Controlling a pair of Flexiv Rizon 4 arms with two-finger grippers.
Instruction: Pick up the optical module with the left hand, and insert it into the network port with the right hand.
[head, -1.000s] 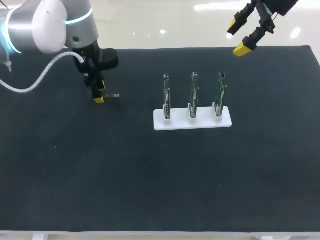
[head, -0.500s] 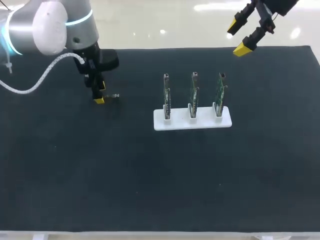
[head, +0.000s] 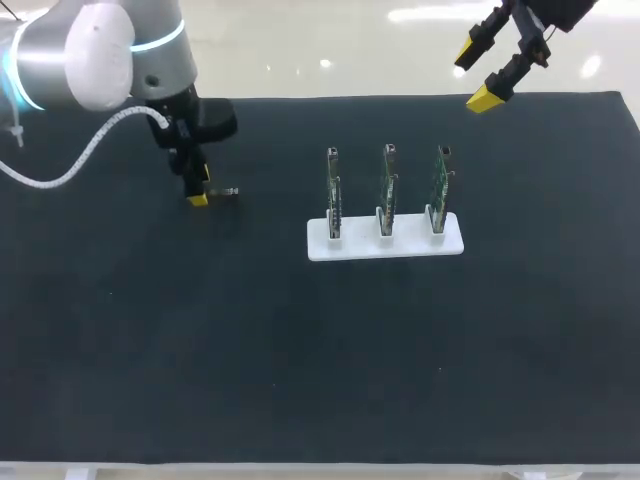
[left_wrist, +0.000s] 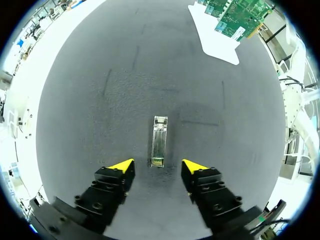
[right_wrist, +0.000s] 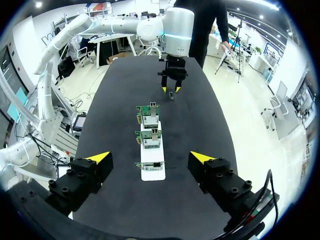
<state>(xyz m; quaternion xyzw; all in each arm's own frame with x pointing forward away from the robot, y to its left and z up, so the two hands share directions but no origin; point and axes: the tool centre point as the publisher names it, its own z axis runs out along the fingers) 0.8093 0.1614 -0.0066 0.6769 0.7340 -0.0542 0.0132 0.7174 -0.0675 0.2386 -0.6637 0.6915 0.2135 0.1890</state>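
Note:
The optical module (head: 226, 191) is a small silver bar lying flat on the black mat (head: 200, 330) at the back left. In the left wrist view the module (left_wrist: 159, 140) lies lengthwise, its near end level with my left gripper's (left_wrist: 157, 166) yellow tips. Those fingers stand open on either side without touching it. In the head view the left gripper (head: 198, 193) is low over the mat beside the module. Three upright green boards (head: 386, 190) with ports on top stand in a white holder (head: 385, 246). My right gripper (head: 482, 72) hangs open, high at the back right.
In the right wrist view the white holder (right_wrist: 151, 172) with its boards (right_wrist: 149, 136) lies ahead of the open right gripper (right_wrist: 151, 160); the left gripper (right_wrist: 171, 89) and module (right_wrist: 171, 96) are beyond it. Bare mat lies in front of the holder.

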